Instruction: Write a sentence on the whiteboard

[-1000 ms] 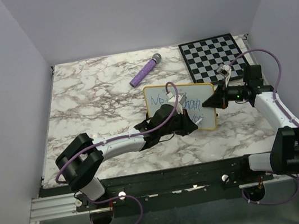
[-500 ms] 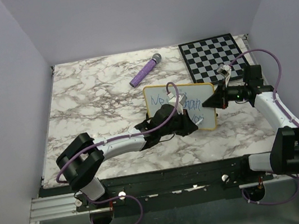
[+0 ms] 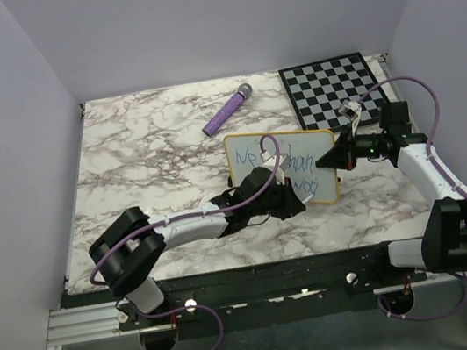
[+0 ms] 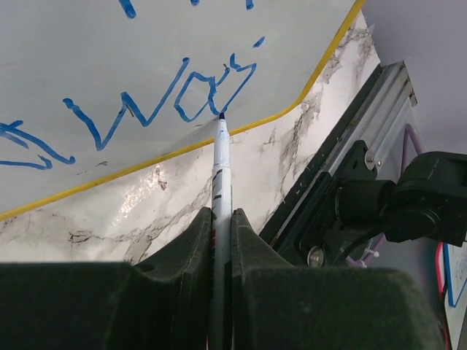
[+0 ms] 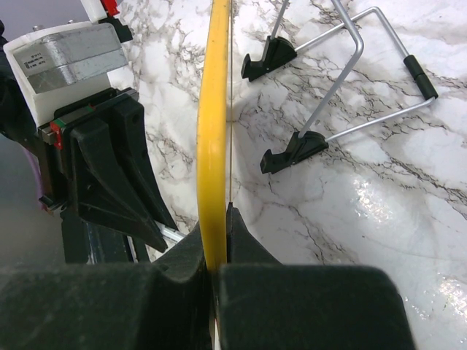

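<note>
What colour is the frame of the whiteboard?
Yellow; the frame shows best in the right wrist view.

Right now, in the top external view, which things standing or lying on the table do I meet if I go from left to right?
The purple cylinder with a grey end → the whiteboard → the checkered board.

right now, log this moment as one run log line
left pincer: shut on marker | tip: on whiteboard, at sentence end | right pincer: shut on whiteboard frame
</note>
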